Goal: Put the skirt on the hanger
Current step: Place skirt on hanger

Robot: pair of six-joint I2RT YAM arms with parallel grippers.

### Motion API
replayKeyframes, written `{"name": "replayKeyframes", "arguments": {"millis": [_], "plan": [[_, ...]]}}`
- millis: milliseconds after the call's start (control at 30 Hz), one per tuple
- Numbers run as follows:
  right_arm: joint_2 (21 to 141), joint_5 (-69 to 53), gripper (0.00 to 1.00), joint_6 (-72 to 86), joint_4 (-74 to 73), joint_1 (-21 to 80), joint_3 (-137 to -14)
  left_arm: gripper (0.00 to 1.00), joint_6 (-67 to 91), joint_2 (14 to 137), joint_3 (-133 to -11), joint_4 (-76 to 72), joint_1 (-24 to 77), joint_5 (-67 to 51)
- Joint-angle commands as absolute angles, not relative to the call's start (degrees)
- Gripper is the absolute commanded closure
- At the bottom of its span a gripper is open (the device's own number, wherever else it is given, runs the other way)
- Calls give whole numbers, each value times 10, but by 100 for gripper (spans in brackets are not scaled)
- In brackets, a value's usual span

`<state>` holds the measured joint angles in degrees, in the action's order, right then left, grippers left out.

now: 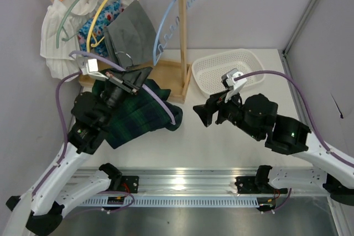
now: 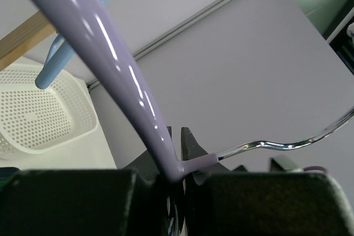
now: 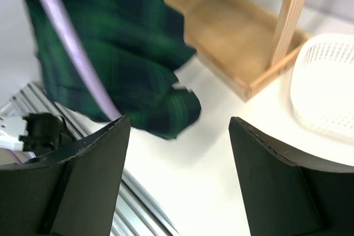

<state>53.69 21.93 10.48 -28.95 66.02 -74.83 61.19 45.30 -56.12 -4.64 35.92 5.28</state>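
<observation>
Top view: left hand (image 1: 128,79) is pinching the hanger (image 1: 160,100) just in front of the rack (image 1: 180,37). The skirt (image 1: 138,113) is hanging from it above the tabletop (image 1: 210,142), in front of the rack's base. Right hand (image 1: 201,115) is hovering spread and empty, right of the rack.

Left wrist: the hand is pressing together on the hanger's neck, with the hook (image 2: 282,145) jutting outward.

Right wrist: cloth is trailing loose. Likely risk: the skirt sliding off when moved, since I can't tell whether it's threaded.

Room: the tabletop is lying open in front of the rack. The basket (image 3: 326,87) is crowding the rack's right.
</observation>
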Motion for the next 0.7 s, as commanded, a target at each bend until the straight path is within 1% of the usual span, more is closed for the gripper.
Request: {"name": "replayKeyframes", "arguments": {"millis": [0, 33, 133, 167, 267, 533, 667], "plan": [[520, 186, 21, 145, -287, 640, -717, 100, 649, 427, -618, -37, 322, -29], [516, 157, 21, 141, -267, 638, -709, 100, 657, 427, -624, -9, 297, -59], [504, 101, 18, 116, -216, 640, -684, 100, 705, 425, -620, -4, 255, -108], [499, 65, 18, 111, -198, 640, -678, 100, 715, 424, -609, -4, 252, -123], [503, 11, 18, 88, -139, 645, -668, 100, 726, 420, -593, -5, 251, -136], [597, -34, 18, 40, -89, 664, -709, 100, 754, 449, -583, -69, 251, -206], [637, -63, 22, 56, -62, 662, -724, 100, 736, 464, -604, -56, 251, -214]]}}
